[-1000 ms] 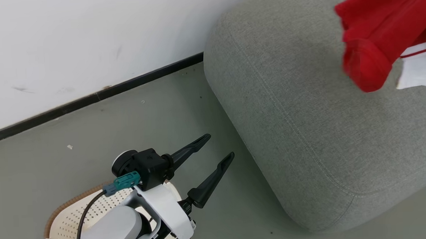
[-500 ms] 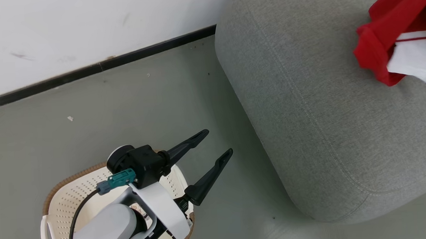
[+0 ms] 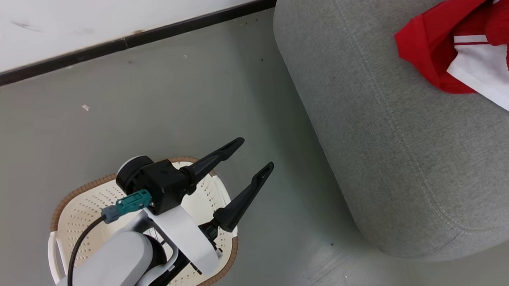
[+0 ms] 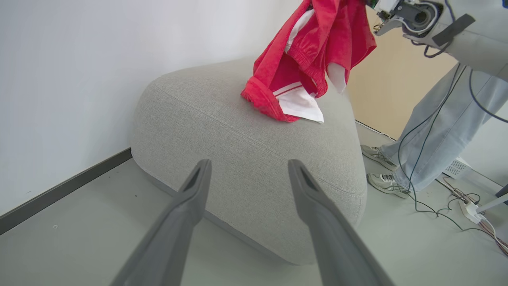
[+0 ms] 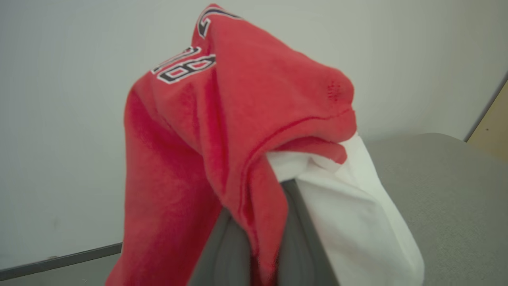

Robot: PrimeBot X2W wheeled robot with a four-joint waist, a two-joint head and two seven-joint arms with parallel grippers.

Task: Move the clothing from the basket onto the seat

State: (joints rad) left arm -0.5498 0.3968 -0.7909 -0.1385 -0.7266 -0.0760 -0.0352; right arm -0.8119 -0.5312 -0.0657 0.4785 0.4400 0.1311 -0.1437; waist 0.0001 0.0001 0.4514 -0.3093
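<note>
The red and white clothing [image 4: 309,59] hangs from my right gripper [image 5: 262,222], which is shut on a fold of it. Its lower end rests on top of the grey seat [image 4: 254,131]. In the head view the clothing [image 3: 448,44] lies at the upper right of the seat [image 3: 387,133]. My left gripper [image 3: 255,153] stands open and holds nothing, above the cream basket [image 3: 80,189] at the lower left, its fingers pointing toward the seat. In its own wrist view the left gripper [image 4: 249,165] faces the seat's near side.
The white wall with a dark baseboard [image 3: 125,41] runs behind the basket and seat. Grey floor [image 3: 171,99] separates the two. A person's legs and shoes [image 4: 432,131] stand beyond the seat, with cables [image 4: 456,206] trailing on the floor there.
The head camera has tilted down, bringing more of the basket into view. The clothing has come lower, and its hanging end now lies on the seat. The left gripper stays open.
</note>
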